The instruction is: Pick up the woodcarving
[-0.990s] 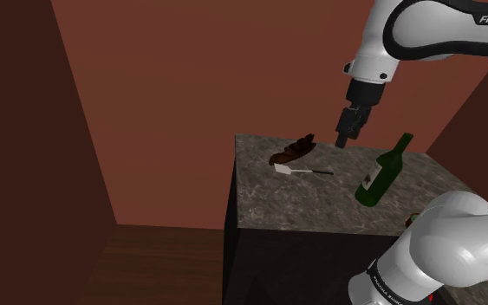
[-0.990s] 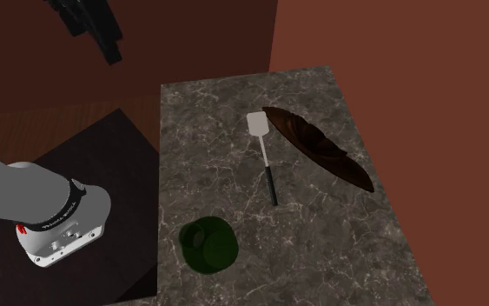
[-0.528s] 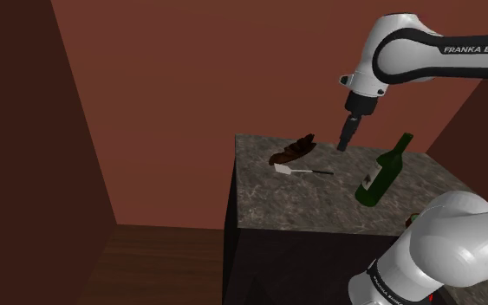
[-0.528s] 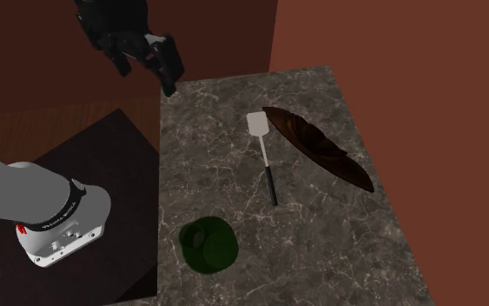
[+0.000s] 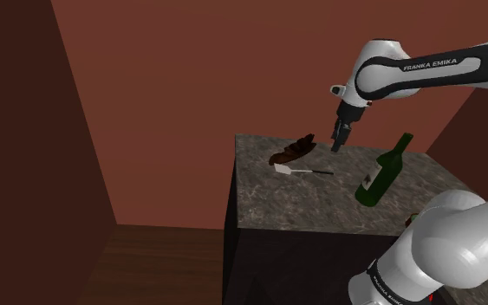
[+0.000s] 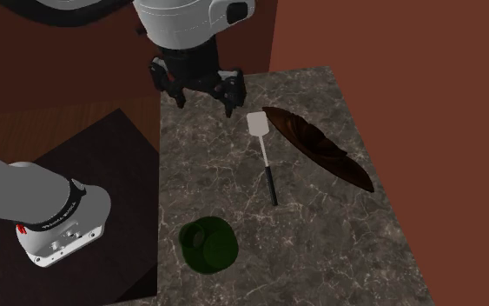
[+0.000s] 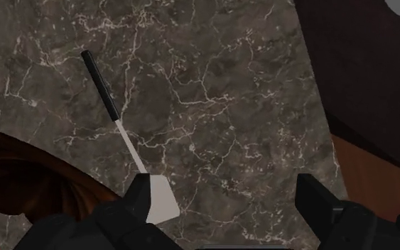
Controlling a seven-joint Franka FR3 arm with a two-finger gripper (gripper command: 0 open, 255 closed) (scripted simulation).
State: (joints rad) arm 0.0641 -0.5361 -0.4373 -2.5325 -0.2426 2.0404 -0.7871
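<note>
Gripper point(image 6: 206, 97), fingers wide apart, hovers near spatula point(image 6: 264, 155): carry it past, centre over woodcarving point(image 6: 316, 146), set your jaws across narrow width.

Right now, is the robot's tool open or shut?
Open. In the wrist view the tool has its two black fingers standing well apart, clasping nothing.

White capital letters reading "FRANKA EMIKA" are running along the dark band of the white robot arm's upper link point(image 5: 437, 65) in the shoulder view; small pale lettering is circling the dark ring on the arm's rounded grey base point(image 6: 58, 219) in the second exterior view, too small to read; the pale label on the dark green long-necked bottle point(image 5: 379, 178) is showing no legible words.
</note>
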